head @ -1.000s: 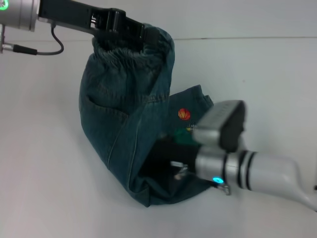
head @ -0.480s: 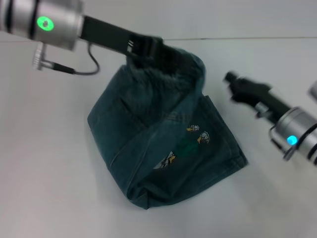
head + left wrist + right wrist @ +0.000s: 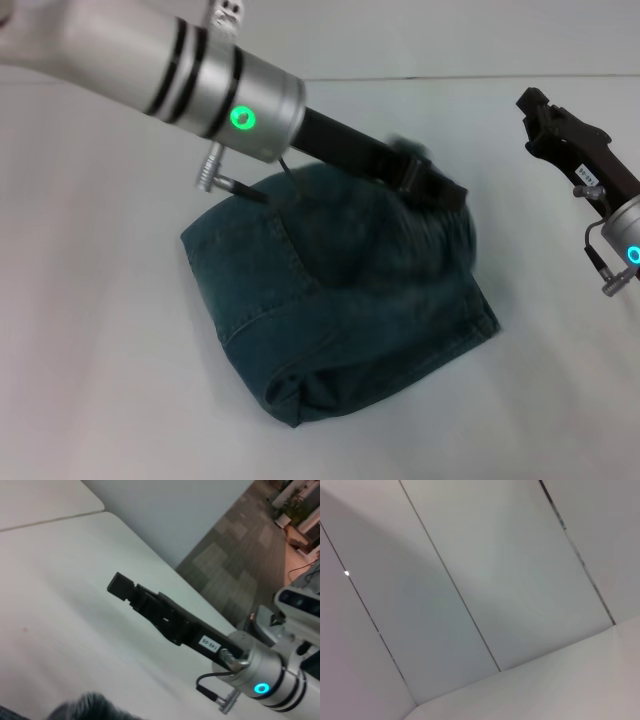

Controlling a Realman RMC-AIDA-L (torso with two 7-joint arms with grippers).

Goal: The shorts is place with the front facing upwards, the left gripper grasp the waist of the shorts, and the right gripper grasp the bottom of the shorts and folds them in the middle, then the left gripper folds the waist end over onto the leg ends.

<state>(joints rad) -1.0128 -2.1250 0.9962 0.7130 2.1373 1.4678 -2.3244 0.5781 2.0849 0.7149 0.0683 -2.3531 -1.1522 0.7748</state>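
The blue-green denim shorts (image 3: 335, 300) lie folded in a thick bundle in the middle of the white table (image 3: 90, 360). My left gripper (image 3: 438, 190) reaches in from the upper left and is shut on the waist end (image 3: 440, 232). It holds that end low over the bundle's right half, above the leg ends (image 3: 480, 322). My right gripper (image 3: 537, 108) hangs shut in the air at the far right, apart from the cloth. The left wrist view shows that right gripper (image 3: 121, 586) with its white label (image 3: 208, 642), and a blurred bit of dark cloth (image 3: 85, 707) at the edge.
White table surface surrounds the shorts on all sides. The table's far edge (image 3: 420, 78) meets another white table. The right wrist view shows only pale wall panels (image 3: 470, 580). The left wrist view takes in grey floor (image 3: 235, 555) beyond the table's edge.
My left gripper has swept the waist end from the far left side over to the right, covering the embroidered patches. My right gripper let go earlier and has risen up and to the right.
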